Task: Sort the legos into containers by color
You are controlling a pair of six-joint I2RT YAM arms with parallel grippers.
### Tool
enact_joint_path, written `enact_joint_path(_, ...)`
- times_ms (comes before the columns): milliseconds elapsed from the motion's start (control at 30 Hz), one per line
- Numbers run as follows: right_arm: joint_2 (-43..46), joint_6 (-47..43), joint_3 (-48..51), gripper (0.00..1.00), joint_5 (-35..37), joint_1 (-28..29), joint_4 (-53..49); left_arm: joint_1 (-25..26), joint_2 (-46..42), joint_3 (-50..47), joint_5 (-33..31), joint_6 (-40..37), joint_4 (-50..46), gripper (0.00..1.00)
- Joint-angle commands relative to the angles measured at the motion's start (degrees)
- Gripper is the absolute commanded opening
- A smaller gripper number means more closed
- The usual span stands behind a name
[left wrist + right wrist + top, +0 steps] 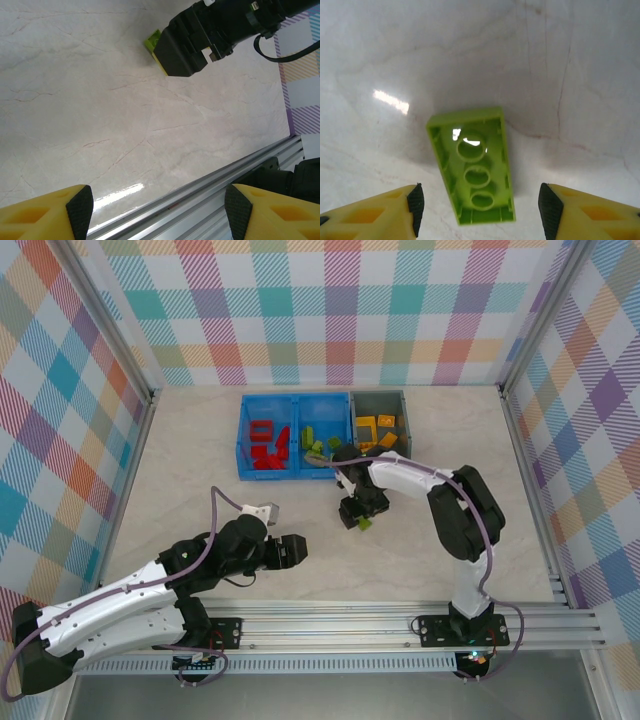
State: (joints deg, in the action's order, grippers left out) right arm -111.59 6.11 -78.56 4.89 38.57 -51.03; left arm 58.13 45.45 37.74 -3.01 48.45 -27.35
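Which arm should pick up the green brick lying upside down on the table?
Right. The right gripper hangs directly over the green brick, with its open fingers on either side. The left gripper, also open, sits well off to the side.

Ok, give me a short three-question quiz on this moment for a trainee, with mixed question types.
1. True or false: the green brick between the right gripper fingers lies studs up.
2. Which colour of bricks sits in the grey bin? A red, B green, C yellow-orange.
3. What is the left gripper holding?
Key: 1 false, its hollow underside faces up; 2 C; 3 nothing, its jaws stand open and empty.
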Motion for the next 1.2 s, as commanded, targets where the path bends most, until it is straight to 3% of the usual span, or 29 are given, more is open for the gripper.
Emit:
enact_joint_path(0, -2.11, -1.56, -1.59, 0.6, 1.5, -0.16, 0.92, 0.85, -0.54, 0.19, -1.42, 0.49, 0.63, 0.72)
enact_joint_path(367, -3.21, -0.79, -1.0, 0.39, 1.93, -0.16, 2.18, 1.02, -0.13, 0.93, -1.97, 0.33, 0.69, 0.72)
enact_joint_path(633, 3.64, 1.84, -2.17, 0.33, 1.26, 0.63, 1.46, 1.05, -0.45, 3.44, -6.23, 0.07, -2.07, 0.72)
enact_joint_path(767, 4.62, 4.94, -10.21, 0.33, 0.58, 0.56, -0.75, 0.42, 0.83, 10.51, -16.41, -1.3, -9.78, 0.72)
enact_joint_path(833, 2.21, 6.33, -16.03, 0.32, 0.35, 0.58, -1.76, -1.98, 3.36, 13.97, -17.31, -2.81, -11.65, 0.73)
enact_joint_path(1000, -9.48, 8.65, -35.43, 0.32, 2.4, 0.05, -6.54, -12.59, 11.08, 19.95, -6.56, -6.92, -7.09, 0.73)
enact_joint_path(1167, -20.09, 9.56, -52.02, 0.31, 4.16, -1.71, -7.56, -19.72, 19.04, 26.52, -0.49, -11.05, -4.51, 0.73)
